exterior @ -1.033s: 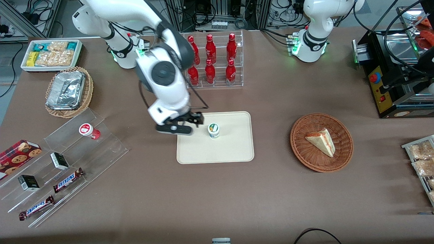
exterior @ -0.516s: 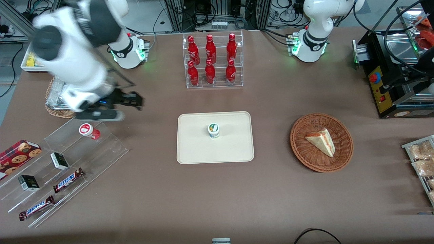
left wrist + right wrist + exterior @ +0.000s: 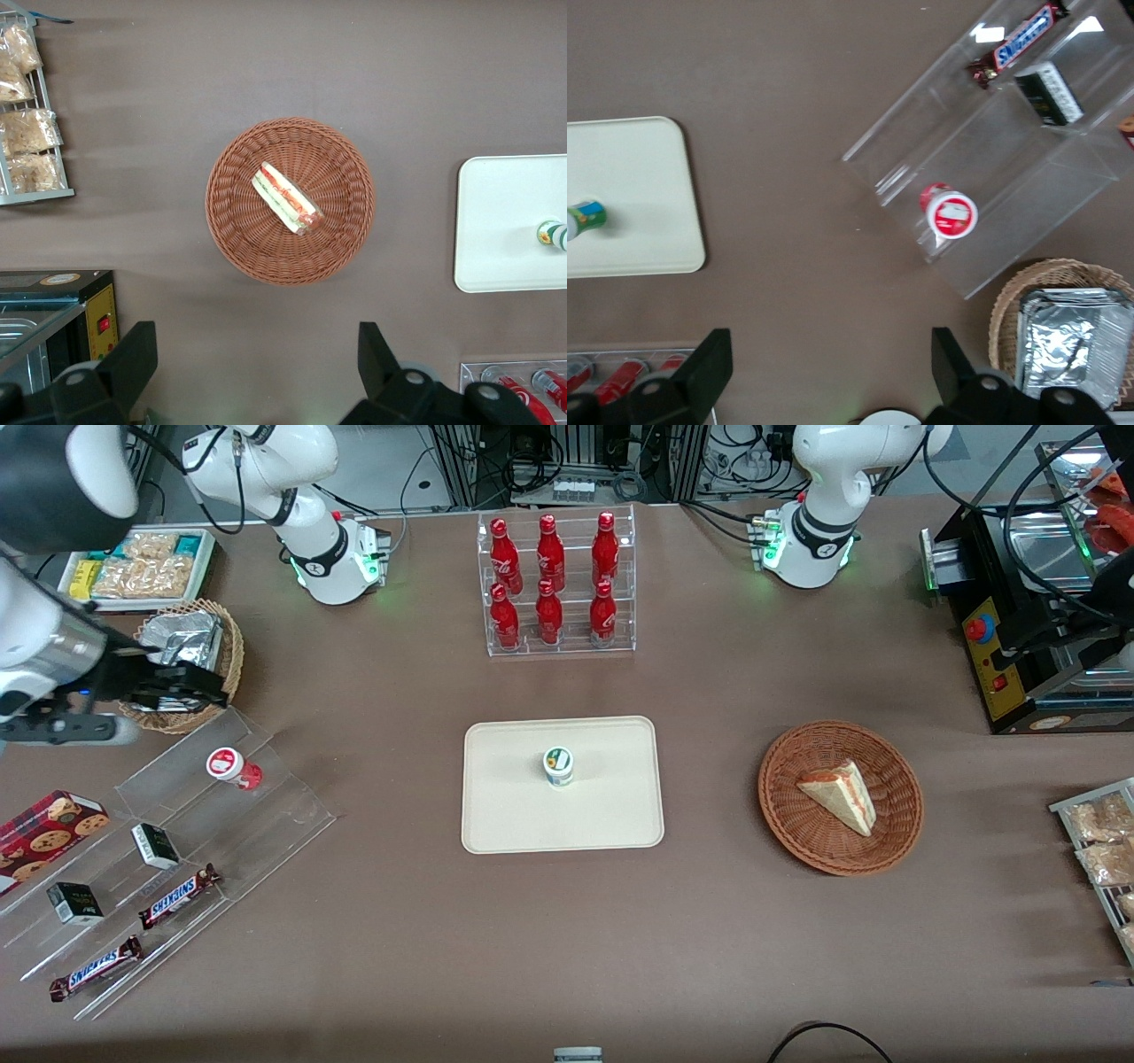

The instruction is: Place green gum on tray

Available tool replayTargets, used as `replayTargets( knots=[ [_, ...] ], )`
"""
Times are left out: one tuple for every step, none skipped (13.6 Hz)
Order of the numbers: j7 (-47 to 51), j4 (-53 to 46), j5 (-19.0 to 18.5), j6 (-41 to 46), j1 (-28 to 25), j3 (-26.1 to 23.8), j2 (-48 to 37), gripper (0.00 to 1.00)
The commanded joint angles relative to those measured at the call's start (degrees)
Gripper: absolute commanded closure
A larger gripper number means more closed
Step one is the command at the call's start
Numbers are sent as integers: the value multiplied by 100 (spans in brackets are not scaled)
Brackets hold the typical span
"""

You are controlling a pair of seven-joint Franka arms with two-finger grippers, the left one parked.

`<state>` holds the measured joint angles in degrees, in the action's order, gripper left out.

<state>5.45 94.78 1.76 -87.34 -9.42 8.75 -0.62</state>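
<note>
The green gum (image 3: 558, 766), a small white bottle with a green-rimmed lid, stands upright near the middle of the cream tray (image 3: 611, 815). Nothing touches it. My right gripper (image 3: 208, 689) is open and empty. It hangs high over the table toward the working arm's end, well away from the tray, and in the front view it overlaps the wicker basket with the foil container (image 3: 232, 657). The right wrist view shows the gripper (image 3: 830, 367) open over bare table, with the gum (image 3: 585, 217) on the tray (image 3: 629, 230).
A red-lidded bottle (image 3: 229, 766) stands on the clear acrylic step shelf (image 3: 266, 797) with chocolate bars and small boxes. A rack of red bottles (image 3: 554, 584) stands farther from the camera than the tray. A wicker basket (image 3: 784, 806) holds a sandwich. A white snack bin (image 3: 208, 549) sits near the arm's base.
My right arm has swung away from the tray toward the working arm's end of the table, gripper empty. The green gum has stayed upright on the tray.
</note>
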Motion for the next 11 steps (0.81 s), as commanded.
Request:
replayTargets(
  knots=[
    [-61,-21,-89,86,501,-119,-8,0],
    [-96,-38,-97,77,633,-163,-8,0],
    [-236,-38,-89,60,774,-163,-8,0],
    [-428,-47,-62,68,914,-181,-17,0],
    [-500,-91,-71,86,950,-216,-26,0],
    [-501,-117,-80,86,951,-207,-17,0],
    [-501,-118,-88,86,959,-207,-17,0],
    [-501,-118,-80,103,960,-207,-43,0],
    [-501,-126,-54,112,960,-234,-61,0],
    [-501,-135,-45,112,960,-295,-61,0],
    [-501,-170,-45,104,1012,-356,-44,0]
  ],
)
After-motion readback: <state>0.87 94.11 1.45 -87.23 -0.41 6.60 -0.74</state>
